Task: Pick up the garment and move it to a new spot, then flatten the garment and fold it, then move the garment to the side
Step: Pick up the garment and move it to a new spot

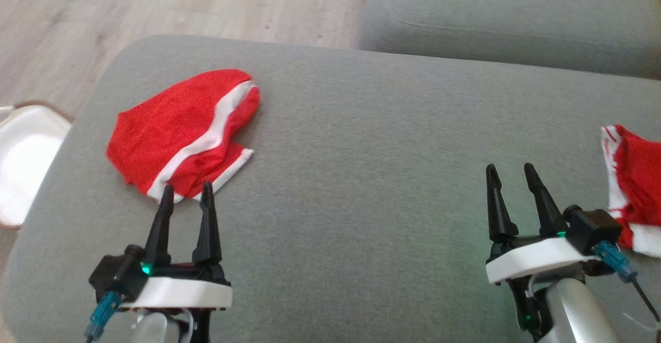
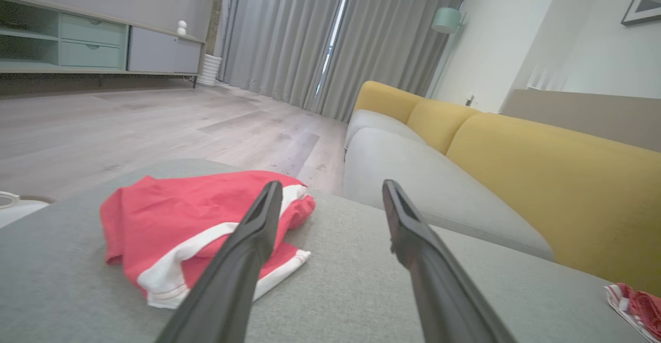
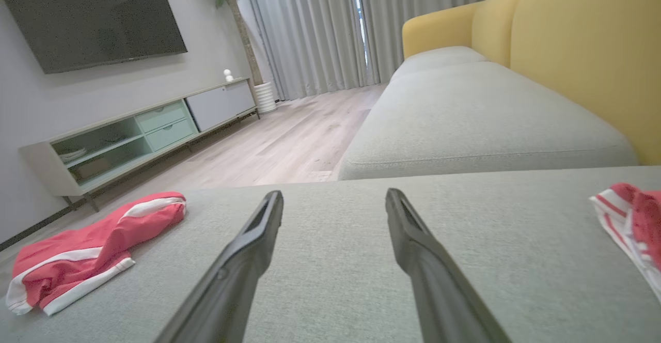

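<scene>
The left gripper (image 1: 187, 187), at seven o'clock, and the right gripper (image 1: 510, 167), at four o'clock, stand wide and empty over a grey cushion (image 1: 361, 188). The left tips meet the near hem of the red garment (image 1: 175, 126), which lies at ten o'clock by the cushion's left edge; whether they touch cannot be told. A second red garment (image 1: 638, 193) lies at three o'clock, with bare cushion between the two.
</scene>
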You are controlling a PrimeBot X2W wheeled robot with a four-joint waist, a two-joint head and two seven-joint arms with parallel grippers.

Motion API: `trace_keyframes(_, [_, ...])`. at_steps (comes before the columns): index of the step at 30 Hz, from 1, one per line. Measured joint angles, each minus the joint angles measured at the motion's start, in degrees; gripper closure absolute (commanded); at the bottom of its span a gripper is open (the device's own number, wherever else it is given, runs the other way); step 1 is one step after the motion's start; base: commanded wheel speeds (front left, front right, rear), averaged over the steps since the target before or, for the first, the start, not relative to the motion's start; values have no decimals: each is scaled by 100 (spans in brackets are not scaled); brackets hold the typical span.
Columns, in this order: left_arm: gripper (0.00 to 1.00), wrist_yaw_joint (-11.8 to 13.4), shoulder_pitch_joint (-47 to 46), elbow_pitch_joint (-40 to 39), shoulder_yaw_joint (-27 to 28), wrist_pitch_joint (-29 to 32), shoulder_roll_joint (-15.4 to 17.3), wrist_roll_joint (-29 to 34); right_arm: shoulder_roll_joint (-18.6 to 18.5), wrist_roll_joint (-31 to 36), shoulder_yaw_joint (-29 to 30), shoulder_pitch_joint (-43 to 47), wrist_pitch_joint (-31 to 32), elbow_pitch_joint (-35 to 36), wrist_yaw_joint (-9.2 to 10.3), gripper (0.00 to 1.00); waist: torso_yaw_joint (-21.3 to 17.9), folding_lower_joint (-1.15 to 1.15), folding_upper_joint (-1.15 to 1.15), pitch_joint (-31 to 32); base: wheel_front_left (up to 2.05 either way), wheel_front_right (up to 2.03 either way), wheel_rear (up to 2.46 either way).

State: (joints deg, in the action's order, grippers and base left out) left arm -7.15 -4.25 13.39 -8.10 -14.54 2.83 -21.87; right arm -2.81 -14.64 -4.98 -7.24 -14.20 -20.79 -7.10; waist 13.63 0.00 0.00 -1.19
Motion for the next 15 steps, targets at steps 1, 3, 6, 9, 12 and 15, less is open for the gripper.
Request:
trace_keyframes(1, [0,1,5,7,41,0,0,23,0,0,-8,0,-1,-4,0,0,73,0,0,12,0,0,0])
trace_keyframes(3, [0,1,10,10,83,0,0,26,1,-1,-23,-1,-1,-10,0,0,205,0,0,34,0,0,0])
trace_keyframes(6, [0,1,21,10,91,0,1,26,1,-26,-27,0,-1,-14,0,0,373,0,0,63,0,0,0])
trace_keyframes(9, [0,1,50,8,94,0,1,26,1,-27,-30,0,-1,-16,0,0,469,0,0,75,0,0,0])
trace_keyframes(12, [0,1,127,4,108,0,1,26,1,-43,-34,0,-1,-19,0,0,490,0,0,61,0,0,0])
trace_keyframes(15, [0,1,126,-11,248,0,-2,42,1,-43,-49,0,-1,-19,0,0,467,0,0,22,0,0,0])
